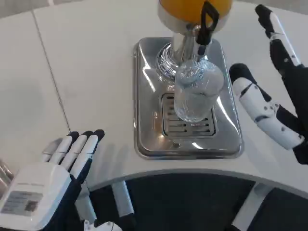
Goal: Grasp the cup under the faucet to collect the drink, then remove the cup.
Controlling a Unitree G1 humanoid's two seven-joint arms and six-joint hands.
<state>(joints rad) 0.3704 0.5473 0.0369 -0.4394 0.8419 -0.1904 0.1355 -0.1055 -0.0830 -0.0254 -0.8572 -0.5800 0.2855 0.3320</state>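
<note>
A clear ribbed cup (197, 92) stands upright on the grille of the steel drip tray (144, 101), right below the black faucet lever (207, 24) of the orange drink dispenser (192, 7). The cup looks empty. My right hand (274, 91) is open just to the right of the cup, thumb near its rim and fingers raised toward the far side, not touching it. My left hand (53, 178) lies open at the near left edge of the table, fingers pointing forward, holding nothing.
The dispenser's chrome column (179, 53) stands on the tray just behind the cup. The white table (86, 62) has a seam running down its left part. Its curved front edge passes just below the tray.
</note>
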